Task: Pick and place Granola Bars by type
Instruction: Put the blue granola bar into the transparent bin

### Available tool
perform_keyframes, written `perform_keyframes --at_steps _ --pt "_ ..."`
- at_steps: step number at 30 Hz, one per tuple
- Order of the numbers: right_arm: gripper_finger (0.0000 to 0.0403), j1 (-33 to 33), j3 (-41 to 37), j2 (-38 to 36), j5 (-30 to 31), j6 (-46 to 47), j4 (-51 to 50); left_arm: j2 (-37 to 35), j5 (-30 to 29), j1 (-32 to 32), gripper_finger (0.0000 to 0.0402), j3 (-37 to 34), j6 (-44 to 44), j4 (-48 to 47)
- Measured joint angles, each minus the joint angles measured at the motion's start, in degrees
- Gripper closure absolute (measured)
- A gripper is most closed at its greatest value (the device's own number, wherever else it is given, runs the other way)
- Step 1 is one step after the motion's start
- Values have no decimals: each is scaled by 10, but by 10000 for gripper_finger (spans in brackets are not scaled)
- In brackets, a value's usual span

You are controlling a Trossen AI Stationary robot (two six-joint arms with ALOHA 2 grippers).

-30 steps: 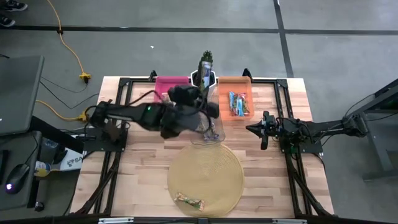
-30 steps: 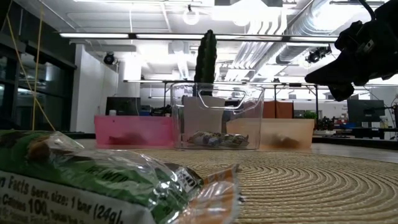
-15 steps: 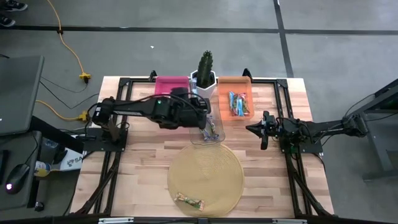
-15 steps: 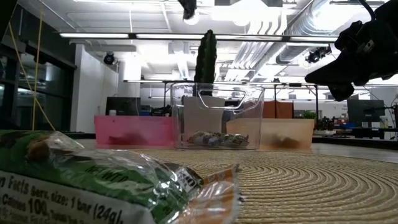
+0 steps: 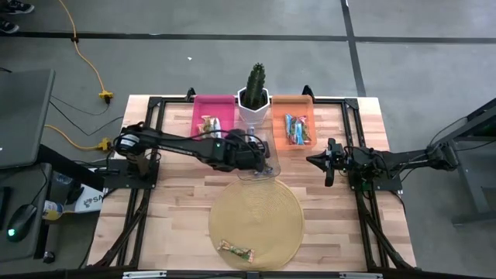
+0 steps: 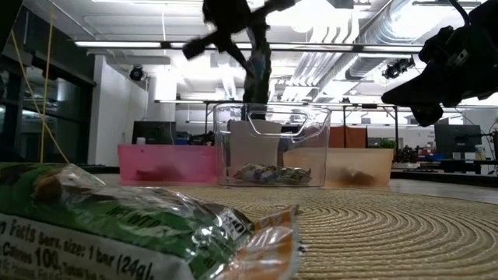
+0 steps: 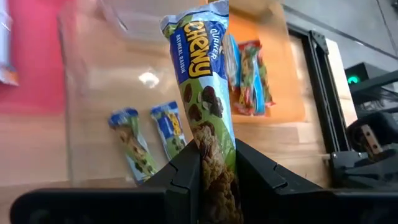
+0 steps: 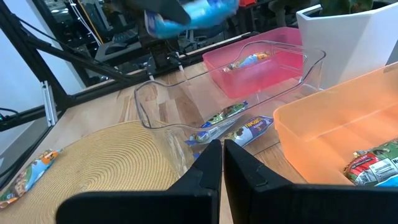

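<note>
We look down on a wooden bench (image 5: 178, 194) with a dark arm at either side edge. Along the far edge, left to right, we see a pink bin (image 5: 213, 116) holding a few bars, a cactus in a white pot (image 5: 253, 91), and an orange bin (image 5: 294, 108) with blue and red bars (image 5: 297, 129) inside. Just in front of the cactus stands a clear bin (image 5: 267, 167).

The left arm reaches from the left edge across to the clear bin, and its left tool (image 7: 214, 168) hangs above that bin, its two fingers clamped on one end of a blue and green granola bar (image 7: 202, 93) that sticks out sideways. Below it, on the floor of the clear bin, lie two small blue bars (image 7: 152, 134) side by side.

A round woven mat (image 5: 256, 217) covers the near middle of the bench, and one green bar (image 5: 236, 250) lies near the mat's front rim, close to the near edge of the bench.

By the right edge, the right arm waits with its right tool (image 5: 328, 163) closed on nothing, its fingers pressed together and pointing toward the clear bin.
</note>
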Motion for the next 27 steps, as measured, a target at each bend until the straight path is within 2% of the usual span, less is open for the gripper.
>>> perform_keyframes --at_steps 4,11,27 --pt "402 0 0 0 0 0 0 11 32 14 325 -42 4 69" --pt "402 0 0 0 0 -1 0 52 102 42 325 -43 68 99" --pt "402 0 0 0 0 -1 0 69 120 56 325 -41 107 66"
